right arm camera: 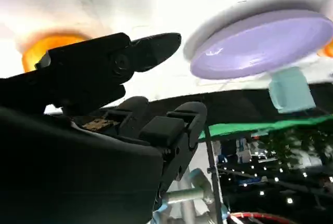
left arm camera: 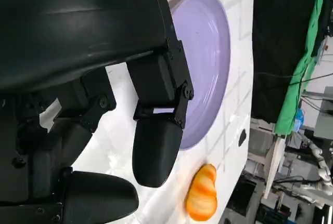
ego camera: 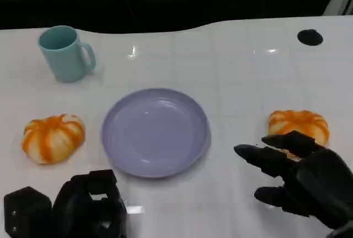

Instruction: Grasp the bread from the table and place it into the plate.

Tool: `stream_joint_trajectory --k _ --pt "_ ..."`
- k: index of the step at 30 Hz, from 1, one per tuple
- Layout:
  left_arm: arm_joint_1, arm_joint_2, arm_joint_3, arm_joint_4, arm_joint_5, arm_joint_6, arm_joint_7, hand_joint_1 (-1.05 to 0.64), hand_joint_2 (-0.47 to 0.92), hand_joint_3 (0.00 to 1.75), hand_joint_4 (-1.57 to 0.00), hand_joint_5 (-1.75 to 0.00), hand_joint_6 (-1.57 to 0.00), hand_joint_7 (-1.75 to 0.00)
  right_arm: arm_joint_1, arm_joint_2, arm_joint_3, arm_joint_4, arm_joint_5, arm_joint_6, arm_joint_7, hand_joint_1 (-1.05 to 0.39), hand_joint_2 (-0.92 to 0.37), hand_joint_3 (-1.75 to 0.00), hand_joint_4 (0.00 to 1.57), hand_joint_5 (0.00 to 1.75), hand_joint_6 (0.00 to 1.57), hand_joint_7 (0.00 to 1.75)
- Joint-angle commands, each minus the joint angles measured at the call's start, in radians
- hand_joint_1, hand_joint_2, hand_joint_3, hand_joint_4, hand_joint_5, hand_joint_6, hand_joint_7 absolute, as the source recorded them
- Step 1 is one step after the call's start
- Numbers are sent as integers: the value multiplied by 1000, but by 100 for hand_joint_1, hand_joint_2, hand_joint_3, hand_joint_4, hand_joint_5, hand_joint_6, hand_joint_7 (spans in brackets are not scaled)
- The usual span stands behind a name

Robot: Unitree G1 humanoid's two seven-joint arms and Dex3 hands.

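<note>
Two orange-and-white striped bread rolls lie on the white table. One bread (ego camera: 53,137) is to the left of the lilac plate (ego camera: 154,133); the other bread (ego camera: 298,123) is to its right. My right hand (ego camera: 298,174) hovers just in front of the right bread (right arm camera: 49,47) with its fingers spread, one reaching over the roll's near edge, holding nothing. My left hand (ego camera: 71,205) is low at the near edge, below the left bread, fingers apart and empty. The left wrist view looks across the plate (left arm camera: 208,63) to the right bread (left arm camera: 202,193).
A teal mug (ego camera: 63,53) stands at the back left, and it is seen beyond the plate (right arm camera: 265,42) as the mug (right arm camera: 290,90) in the right wrist view. A black round mark (ego camera: 309,37) sits at the table's far right.
</note>
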Motion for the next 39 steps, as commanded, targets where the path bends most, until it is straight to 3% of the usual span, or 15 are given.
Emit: stream_joint_trajectory --k 1,12,21,30,39 --pt "9 17 0 -12 7 4 6 -87 -37 175 -157 -120 -139 -113 -27 -18 40 -47 -80 125 1 -55 -86 0 27 29 46 0" --pt "12 16 -2 -12 4 4 -1 -87 -36 175 -157 -120 -139 -113 -79 -37 123 -21 -140 336 36 -57 -87 0 13 22 30 0" --pt "20 13 -4 -26 7 6 11 -86 -36 175 -157 -121 -139 -112 -125 -30 154 28 -154 490 37 -62 -89 -1 10 23 29 0" --pt "22 14 -5 -30 3 10 11 -86 -35 175 -157 -121 -139 -112 -159 -47 157 60 -130 565 47 -62 -91 -1 5 26 25 0" --pt "29 14 -6 -40 4 12 10 -86 -35 175 -157 -121 -138 -112 -188 -61 163 103 -98 576 38 -65 -91 0 3 31 24 0"
